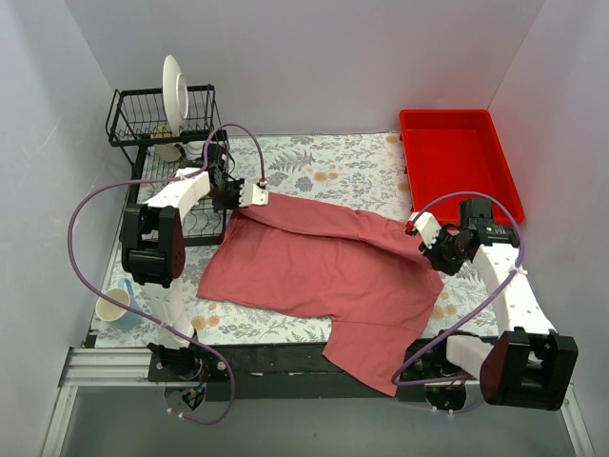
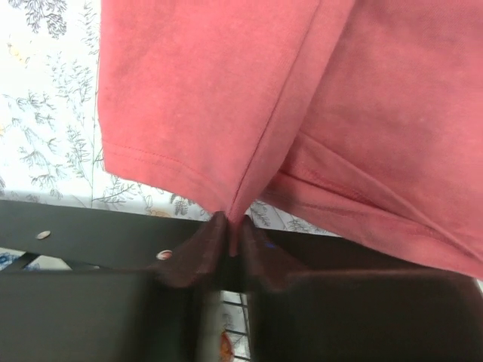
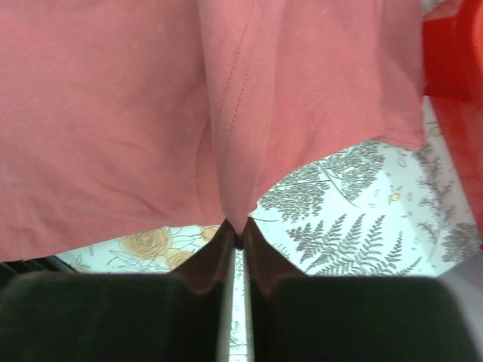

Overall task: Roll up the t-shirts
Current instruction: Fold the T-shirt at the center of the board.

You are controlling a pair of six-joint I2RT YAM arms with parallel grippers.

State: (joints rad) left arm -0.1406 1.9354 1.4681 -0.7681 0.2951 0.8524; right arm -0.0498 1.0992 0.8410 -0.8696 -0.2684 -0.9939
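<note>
The dusty-red t-shirt (image 1: 314, 262) lies spread on the floral mat, one part hanging over the dark front edge. My left gripper (image 1: 257, 197) is at the shirt's far left corner and is shut on it. In the left wrist view a fold of the t-shirt (image 2: 264, 90) runs down between the tips of the left gripper (image 2: 234, 222). My right gripper (image 1: 416, 227) is at the shirt's right edge. In the right wrist view a pinched fold of the t-shirt (image 3: 113, 113) ends in the tips of the right gripper (image 3: 239, 226).
A bright red plastic tray (image 1: 457, 152) stands at the back right. At the back left, behind the left arm, a black wire rack (image 1: 143, 119) holds a white plate (image 1: 173, 90). A blue cup (image 1: 114, 305) sits near the left front corner.
</note>
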